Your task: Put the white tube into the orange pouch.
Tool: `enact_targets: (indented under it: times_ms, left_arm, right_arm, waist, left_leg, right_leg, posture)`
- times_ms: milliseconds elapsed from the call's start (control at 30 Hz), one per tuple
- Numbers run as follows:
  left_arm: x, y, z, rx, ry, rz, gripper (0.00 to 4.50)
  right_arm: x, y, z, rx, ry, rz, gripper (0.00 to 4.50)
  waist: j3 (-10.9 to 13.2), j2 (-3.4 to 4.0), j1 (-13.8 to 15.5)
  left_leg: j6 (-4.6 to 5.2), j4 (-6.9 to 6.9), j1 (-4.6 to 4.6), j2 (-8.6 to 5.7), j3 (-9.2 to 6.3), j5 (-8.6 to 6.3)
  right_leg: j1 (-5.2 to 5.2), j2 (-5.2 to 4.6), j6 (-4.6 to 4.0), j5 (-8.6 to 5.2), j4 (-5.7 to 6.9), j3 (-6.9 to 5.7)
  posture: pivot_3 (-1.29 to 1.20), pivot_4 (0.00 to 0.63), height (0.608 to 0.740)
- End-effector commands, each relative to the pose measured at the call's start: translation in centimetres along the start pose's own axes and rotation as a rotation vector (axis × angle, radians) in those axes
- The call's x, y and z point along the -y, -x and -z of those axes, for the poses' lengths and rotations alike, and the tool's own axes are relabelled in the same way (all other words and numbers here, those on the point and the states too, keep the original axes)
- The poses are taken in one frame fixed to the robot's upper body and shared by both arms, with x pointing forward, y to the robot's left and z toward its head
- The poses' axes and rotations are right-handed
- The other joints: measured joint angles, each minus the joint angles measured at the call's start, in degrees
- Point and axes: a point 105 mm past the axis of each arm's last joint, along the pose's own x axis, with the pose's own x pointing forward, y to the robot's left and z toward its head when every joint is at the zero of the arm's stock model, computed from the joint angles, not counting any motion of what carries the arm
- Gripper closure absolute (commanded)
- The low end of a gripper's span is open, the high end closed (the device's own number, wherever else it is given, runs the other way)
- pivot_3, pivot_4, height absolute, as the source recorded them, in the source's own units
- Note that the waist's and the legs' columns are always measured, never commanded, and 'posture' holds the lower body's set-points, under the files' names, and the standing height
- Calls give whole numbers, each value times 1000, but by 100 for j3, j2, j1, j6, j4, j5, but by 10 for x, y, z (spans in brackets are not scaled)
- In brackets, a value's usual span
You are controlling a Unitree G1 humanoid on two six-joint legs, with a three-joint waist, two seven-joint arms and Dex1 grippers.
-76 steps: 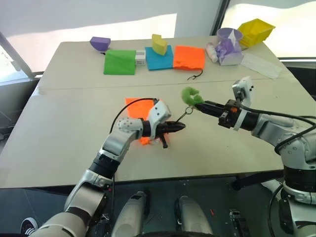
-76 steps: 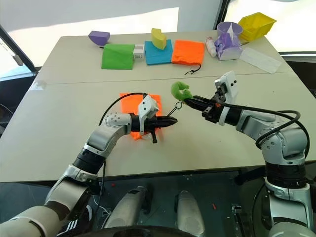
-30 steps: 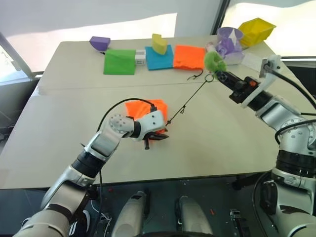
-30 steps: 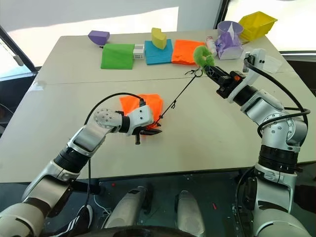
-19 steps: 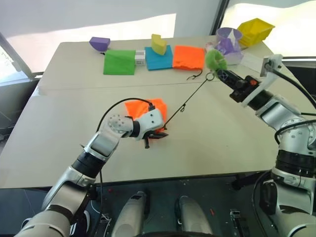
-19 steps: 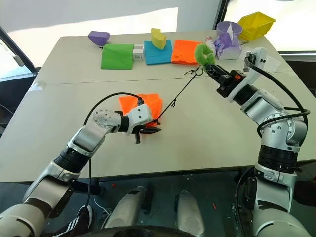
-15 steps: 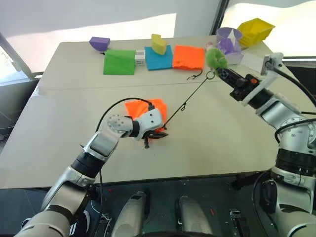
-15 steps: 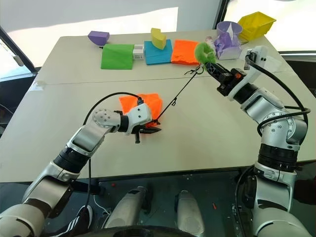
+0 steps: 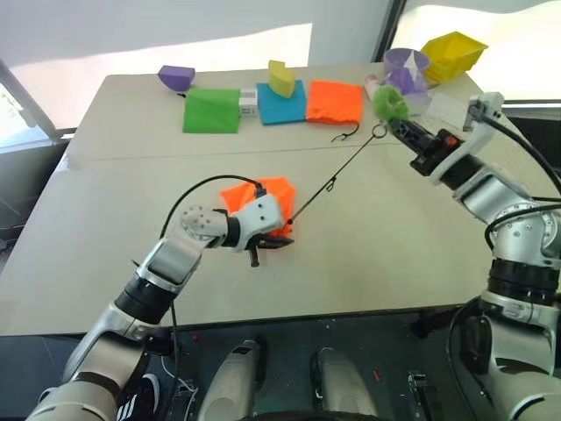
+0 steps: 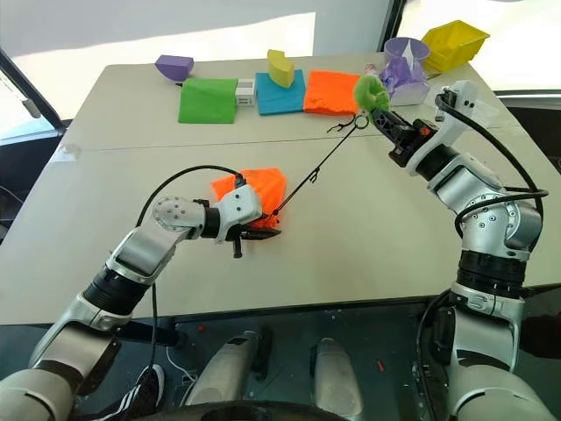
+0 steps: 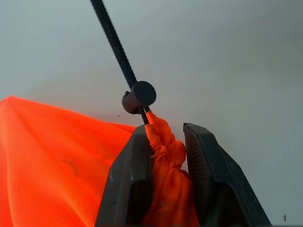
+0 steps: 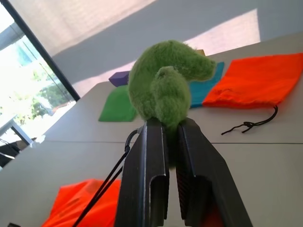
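Both pairs of black fingers are busy: the right gripper (image 12: 171, 125) is clamped on the fuzzy green pom-pom (image 12: 166, 89), while the left gripper (image 11: 164, 137) has its fingers a little apart around the bunched neck of the bright orange fabric drawstring pouch (image 9: 261, 197).

Taking that pouch as landmark, it lies mid-table (image 9: 368, 237). A second flat orange fabric pouch (image 9: 335, 101) sits well beyond it, at the far edge. The dark cord (image 9: 337, 178) runs taut from the pouch's neck up to the pom-pom. The cord's small black stopper (image 11: 138, 96) sits just beyond the neck.

I cannot make out the slim white tube, so I can't say where it is.

Risk: the left fingers look loose, so further pull could drag the pouch instead of cinching it.
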Motion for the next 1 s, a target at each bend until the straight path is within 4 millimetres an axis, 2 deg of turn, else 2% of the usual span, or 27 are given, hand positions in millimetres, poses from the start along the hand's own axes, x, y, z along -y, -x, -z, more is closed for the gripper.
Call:
enact_targets:
  times_ms: [33, 100, 167, 267, 333, 400, 433, 567, 600, 667, 733, 833, 900, 1000]
  left_arm:
    - [-11, 1, -15, 99, 20, -62, 2034]
    - [-15, 3, -29, 177, 22, -91, 1037]
    - [-18, 10, -41, 251, 44, -92, 7]
    - [-24, 25, -49, 323, 94, -96, 0]
    - [-24, 37, -49, 347, 124, -82, 0]
    - [-28, 51, -46, 356, 135, -107, 0]
    - [-31, 58, -43, 358, 141, -129, 0]
    - [-34, 81, -28, 360, 187, -211, 0]
    - [-32, 86, -23, 358, 201, -224, 0]
    - [-33, 101, -16, 374, 214, -297, 0]
    - [-33, 113, -5, 352, 227, -370, 0]
    - [-28, 130, 13, 297, 253, -424, 0]
    - [-25, 139, 19, 290, 272, -448, 0]
    - [-18, 149, 33, 267, 310, -485, 0]
  right_arm:
    - [-30, 8, 16, -100, 139, -151, 4500]
    - [-33, 15, 42, -217, 182, -182, 4500]
    - [-33, 19, 51, -258, 188, -199, 3683]
    - [-34, 25, 64, -347, 252, -220, 2304]
    - [-20, 32, 82, -466, 386, -180, 1256]
    - [-11, 35, 84, -497, 451, -161, 155]
    - [-7, 36, 83, -508, 474, -149, 26]
    - [14, 45, 77, -603, 717, -128, 26]
    - [14, 43, 68, -571, 723, -131, 26]
    - [-6, 35, 48, -440, 607, -195, 26]
    - [-30, 36, 44, -387, 543, -306, 26]
    - [-60, 43, 54, -356, 447, -449, 26]
    - [-70, 45, 64, -347, 439, -479, 26]
    - [-77, 49, 92, -388, 475, -508, 26]
  waist:
    - [0, 0, -12]
    - [0, -1, -15]
    - [0, -1, -37]
    - [2, 2, -44]
    - [1, 2, -26]
    - [1, 1, -24]
    - [1, 1, -28]
    - [3, 4, -19]
    - [3, 4, -18]
    - [3, 4, -28]
    - [4, 3, -27]
    - [2, 1, -20]
    - [2, 1, -21]
    - [2, 3, -8]
  left_leg:
    - [0, 1, -1, -1, 0, 0]
    - [0, 3, 0, 0, 1, 0]
    - [0, 4, 1, 1, 1, -1]
    - [-1, 3, 2, 2, 0, -1]
    - [-2, 4, 3, 2, 0, -1]
    - [-11, 6, 6, 2, 0, -6]
    - [-11, 6, 5, 1, 0, -7]
    - [-8, 6, 3, 0, 2, -4]
    - [-8, 6, 2, 0, 3, -5]
    - [-11, 5, 4, 2, 2, -6]
    - [-11, 2, 4, 3, 2, -6]
    - [-12, -1, 4, 8, -3, -7]
    - [-15, -1, 4, 9, -5, -10]
    - [-16, -3, 4, 4, -4, -14]
  right_leg:
    - [0, 0, 4, 2, 0, 0]
    - [1, -1, 8, 4, 0, 1]
    - [0, 0, -3, -1, 0, 0]
    - [-2, 0, -3, -1, 2, 1]
    - [-1, 0, -4, -2, 6, 0]
    - [4, 0, -5, -3, 5, -1]
    - [4, 0, -5, -3, 2, -1]
    - [0, 0, -5, -3, 1, 4]
    - [-1, 0, -5, -3, 0, 4]
    - [2, 0, -5, -3, -3, 4]
    - [-1, 1, -5, -3, -3, 7]
    - [-1, 4, -6, -4, -3, 6]
    - [0, 4, -8, -5, -4, 6]
    - [-11, -5, -8, -5, -17, 7]
  posture:
    - [0, 150, 740]
    - [0, 150, 740]
    - [0, 150, 740]
    - [0, 150, 740]
    - [0, 150, 740]
    - [0, 150, 740]
    - [0, 150, 740]
    - [0, 150, 740]
    - [0, 150, 740]
    - [0, 150, 740]
    - [0, 150, 740]
    - [0, 150, 740]
    - [0, 150, 740]
    - [0, 150, 740]
